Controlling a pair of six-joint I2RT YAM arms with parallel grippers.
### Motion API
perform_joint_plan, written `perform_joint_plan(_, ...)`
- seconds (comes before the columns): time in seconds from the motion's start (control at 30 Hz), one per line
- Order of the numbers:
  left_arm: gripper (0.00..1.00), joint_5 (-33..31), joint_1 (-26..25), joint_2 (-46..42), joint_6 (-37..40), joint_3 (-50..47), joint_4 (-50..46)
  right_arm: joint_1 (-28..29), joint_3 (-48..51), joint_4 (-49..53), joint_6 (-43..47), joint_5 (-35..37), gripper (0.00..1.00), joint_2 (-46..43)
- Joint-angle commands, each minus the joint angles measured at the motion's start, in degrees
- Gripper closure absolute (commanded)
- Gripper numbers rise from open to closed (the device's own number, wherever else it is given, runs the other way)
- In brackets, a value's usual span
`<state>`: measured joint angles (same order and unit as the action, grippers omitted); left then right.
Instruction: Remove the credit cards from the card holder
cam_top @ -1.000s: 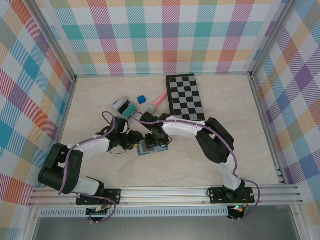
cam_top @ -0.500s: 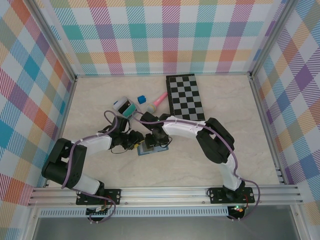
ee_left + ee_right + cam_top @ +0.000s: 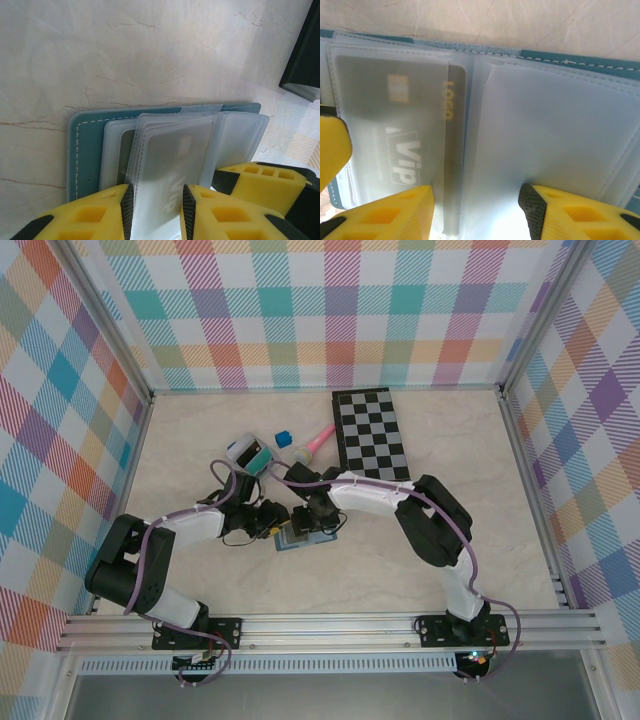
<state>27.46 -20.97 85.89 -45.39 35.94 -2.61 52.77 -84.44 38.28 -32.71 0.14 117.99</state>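
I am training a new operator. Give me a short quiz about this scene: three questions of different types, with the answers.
1. True or false: the card holder lies closed on the table.
2. The card seen in the right wrist view reads: A) ViP, B) BANK, C) GOLD?
3. Fill in: the black-and-white board on the far side of the table is a ____.
Key: 1 false; 2 A; 3 chessboard.

Both arms reach inward to mid-table, wrists pitched down. Left gripper [image 3: 157,205] jaws narrowly apart; right gripper [image 3: 477,200] jaws wider apart.
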Motion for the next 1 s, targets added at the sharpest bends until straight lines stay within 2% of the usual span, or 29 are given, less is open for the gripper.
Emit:
perform_joint_plan(0.0, 0.67, 3.75, -0.47, -0.61, 1.31, 0.39, 2.61, -0.48, 3.19, -0.93, -0.26, -1.95, 0.47, 2.10)
perform_joint_plan(0.17, 0.70, 4.59, 0.01, -1.33, 1.67, -0.77, 4.97, -0.90, 3.66, -2.43, 1.52, -3.39, 0.48, -0.10)
perform_joint_plan(0.4, 0.83, 4.44, 0.58, -1.14, 2.45, -1.15, 5.19, -1.71, 5.17, -4.97, 2.07, -5.42, 0.46, -4.87)
perform_joint_plan(0.67, 0.96, 0.41, 0.76, -2.32, 6.94, 1.15, -2.93, -2.92, 8.95, -6.48, -1.37, -3.30, 0.39, -12.26)
perform_joint_plan(0.87, 1.00, -5.25, 0.71, -5.21, 12.55, 5.98, -17.55, -4.16, 13.26, -8.66, -3.11, 1.22, 0.26, -19.35)
perform_joint_plan(0.97, 1.00, -7.11, 0.56, -6.65, 14.37, 8.21, -23.42, -4.41, 15.37, -8.75, -4.91, 5.97, 0.12, -22.13)
